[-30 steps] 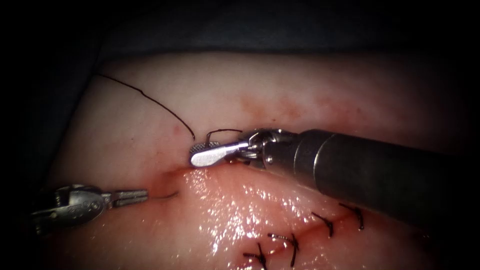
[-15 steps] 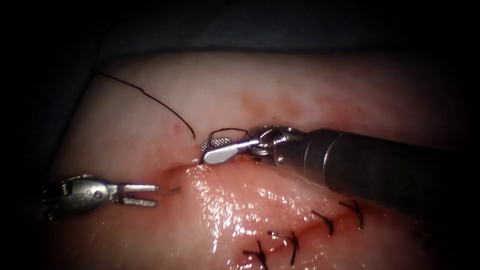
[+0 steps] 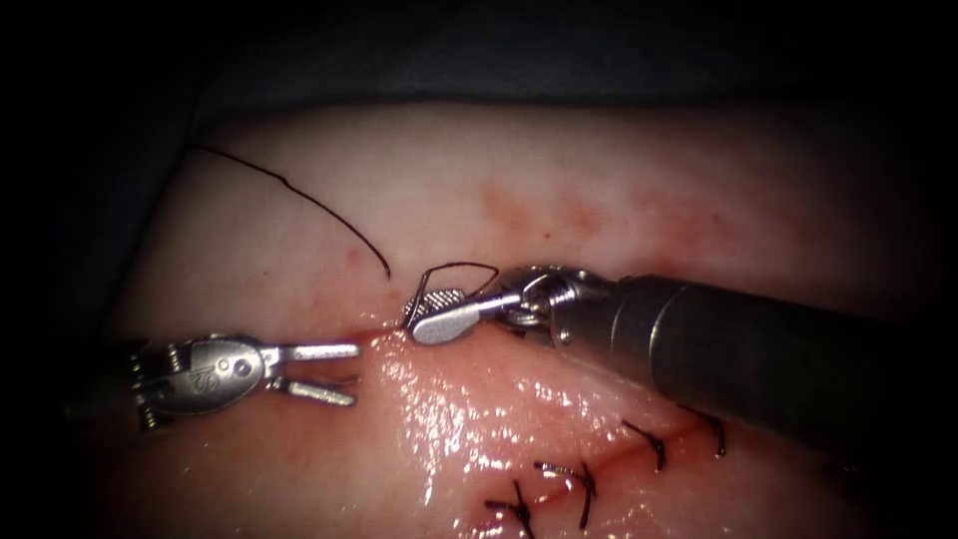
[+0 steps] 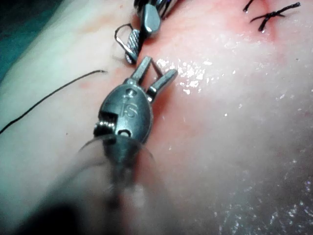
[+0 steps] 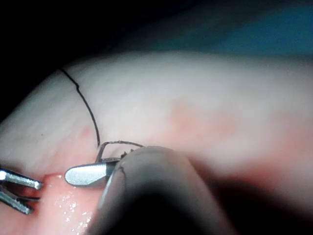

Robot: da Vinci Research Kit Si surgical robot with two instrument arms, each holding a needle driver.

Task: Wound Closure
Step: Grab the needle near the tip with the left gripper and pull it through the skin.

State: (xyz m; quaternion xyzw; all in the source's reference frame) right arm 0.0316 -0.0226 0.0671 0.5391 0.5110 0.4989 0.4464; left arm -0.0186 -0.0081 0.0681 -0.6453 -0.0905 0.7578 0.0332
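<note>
**Left tool opens over needle point at the cut's left end**

Advancing along the tissue (image 3: 299, 230) from its left edge, the left tool (image 3: 334, 372) has parted its jaws, which were together a second ago. They now stand wide apart and hold nothing. Between them, just left of the cut (image 3: 369, 337), a fine grey sliver shows at the surface. It reads as the point of the needle (image 3: 342, 380), with the rest of its curve buried in the tissue.

The right tool (image 3: 439, 311) has drawn back a little toward the tissue's right edge and lies at the cut's upper lip. Its jaws are slightly apart, the ribbed inner face of one showing, and seem to clamp nothing. A dark loop (image 3: 454, 267) arches just above them; whether that is thread or the needle's rear cannot be told.

The thread (image 3: 289, 190) trails from the tissue's far left corner to a spot near the right tool. Finished stitches (image 3: 584, 489) cross the cut near the tissue's near edge, where red fluid (image 3: 449, 419) glistens.

By the look of it, the step in hand is the left tool's approach to take the needle point. The next move would call for closing squarely on the steel just behind the tip, without pinching the tissue, and then a pull that follows the needle's curve.
</note>
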